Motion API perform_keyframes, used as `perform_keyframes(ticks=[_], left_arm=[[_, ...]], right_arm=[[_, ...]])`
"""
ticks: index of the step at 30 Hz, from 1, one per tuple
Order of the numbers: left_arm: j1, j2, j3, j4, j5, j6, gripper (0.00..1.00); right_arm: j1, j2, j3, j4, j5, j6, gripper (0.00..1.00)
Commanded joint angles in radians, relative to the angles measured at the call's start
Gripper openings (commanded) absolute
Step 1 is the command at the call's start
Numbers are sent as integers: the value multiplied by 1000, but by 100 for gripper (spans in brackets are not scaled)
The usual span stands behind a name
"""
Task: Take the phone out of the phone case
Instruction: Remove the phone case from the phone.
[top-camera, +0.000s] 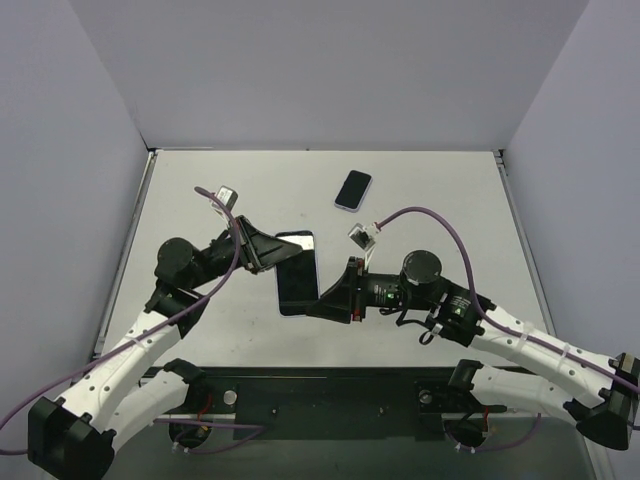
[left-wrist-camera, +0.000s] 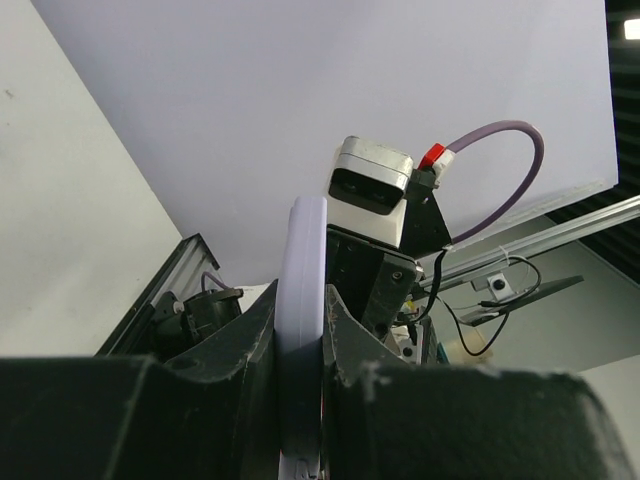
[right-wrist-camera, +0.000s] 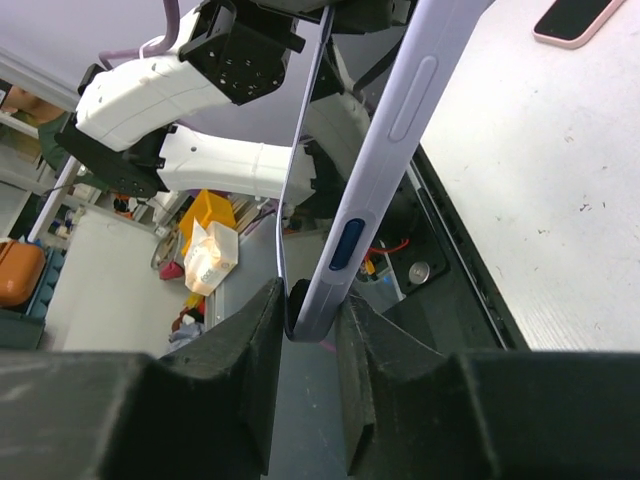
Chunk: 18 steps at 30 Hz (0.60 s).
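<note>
Currently, operator, you have these items in view.

1. Phone (top-camera: 297, 275): dark screen facing up toward the top camera, long axis running away from the arm bases. It sits in its case between the two grippers, over the middle of the table (top-camera: 430, 180). It is held clear of the table.

2. Case (right-wrist-camera: 410, 110): lilac. The right wrist camera shows you one side wall edge-on, with a long raised button and a smaller blue one below it. A thin dark edge (right-wrist-camera: 300, 150) runs alongside that wall, apart from it at the top and meeting it at the jaws. Whether that edge belongs to the phone or to the case you cannot tell.

3. Left gripper (top-camera: 268, 252): at the far left side of the case. Its jaws are clamped on the case's rim, which stands straight up between the fingers in its own wrist view.

4. Right gripper (top-camera: 322, 303): at the near right corner of the case. Its jaws are partly open around that corner, one finger on each side.

5. Second phone (top-camera: 353, 190): pale pink edge, dark screen up. It lies flat and slanted on the far part of the table, well apart from both grippers.
</note>
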Motion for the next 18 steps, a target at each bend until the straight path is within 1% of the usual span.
perform_keyframes(ticks=[1, 4, 7, 18], left_arm=[[5, 2, 72, 129, 22, -55, 0], [5, 16, 78, 142, 19, -81, 0], [8, 32, 83, 148, 20, -98, 0], [37, 55, 83, 146, 34, -123, 0]], right_arm=[[-19, 33, 6, 102, -91, -7, 19], [-16, 56, -1, 145, -139, -10, 19], [-18, 67, 5, 146, -173, -24, 22], [-21, 69, 15, 102, -176, -67, 19]])
